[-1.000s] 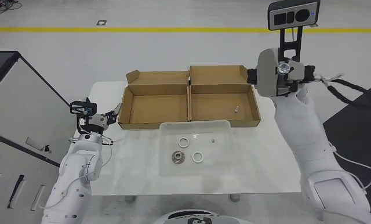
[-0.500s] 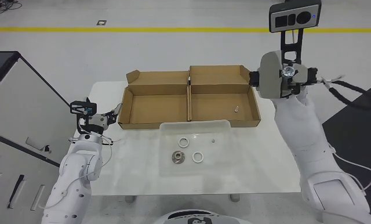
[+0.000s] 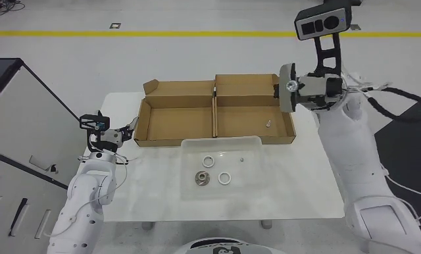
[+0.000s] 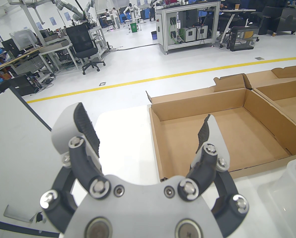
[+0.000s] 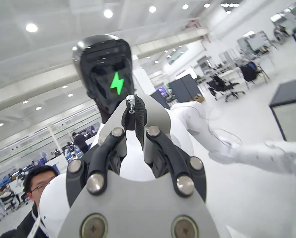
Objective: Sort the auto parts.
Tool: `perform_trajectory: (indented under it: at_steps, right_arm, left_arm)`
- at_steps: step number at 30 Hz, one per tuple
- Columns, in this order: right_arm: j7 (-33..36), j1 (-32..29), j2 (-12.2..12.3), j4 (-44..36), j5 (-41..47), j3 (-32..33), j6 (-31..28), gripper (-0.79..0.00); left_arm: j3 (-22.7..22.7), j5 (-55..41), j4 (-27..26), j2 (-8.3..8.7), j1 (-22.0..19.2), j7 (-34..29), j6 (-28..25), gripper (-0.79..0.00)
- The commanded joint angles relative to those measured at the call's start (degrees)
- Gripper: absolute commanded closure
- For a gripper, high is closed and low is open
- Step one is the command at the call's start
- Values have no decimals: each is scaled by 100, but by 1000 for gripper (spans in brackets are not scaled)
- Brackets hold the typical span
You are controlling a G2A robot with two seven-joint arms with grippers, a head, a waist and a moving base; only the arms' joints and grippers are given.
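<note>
left end effector point(image 4: 145, 116): fingers spread wide, sitting over the white table point(image 4: 124, 134), just beside the cardboard box point(image 4: 249, 144). One fingertip overlaps the box's near compartment in frame. The second compartment point(image 4: 291, 102) adjoins it on the far side. A corner of the clear plastic bin point(image 4: 295, 172) sits just beside the box's front wall. yellow floor line point(image 4: 138, 81) runs behind.

What we see around the left claw point(image 4: 144, 112)
The white table point(image 4: 124, 130) lies beneath the claw. Beyond its tips we find a yellow floor line point(image 4: 162, 76), then farther off a black office chair point(image 4: 86, 48), a small green bin point(image 4: 133, 27) and a metal-framed equipment rack point(image 4: 185, 30). A dark-edged white panel point(image 4: 11, 134) stands just beside the claw.
</note>
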Motion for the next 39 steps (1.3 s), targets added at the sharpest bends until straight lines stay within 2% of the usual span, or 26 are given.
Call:
perform_trajectory:
  at_steps: [1,7,9,11,13,17,25,32,39]
  right_arm:
    - [254,-15,103,27,-644,351,554,0]
    - [998,56,382,91,-2162,1232,1519,0]
    - [1310,249,477,157,-2833,1354,1794,0]
    - [1310,473,582,100,-3537,1207,1972,0]
    - [1310,720,710,151,-4110,889,2110,0]
    - [1310,1402,1011,407,-5245,-108,1971,0]
    - [1310,2754,1415,1616,-6248,-2174,1542,0]
    - [1310,3565,1511,2380,-6842,-3609,1407,0]
    - [1310,3990,1424,2876,-7172,-4445,1462,0]
  left_arm:
    - [0,0,0,0,0,0,0,-785]
    - [0,0,0,0,0,0,0,-785]
    - [0,0,0,0,0,0,0,-785]
    - [0,0,0,0,0,0,0,-785]
    - [0,0,0,0,0,0,0,-785]
    - [0,0,0,0,0,0,0,-785]
    - [0,0,0,0,0,0,0,-785]
    - [0,0,0,0,0,0,0,-785]
    - [0,0,0,0,0,0,0,-785]
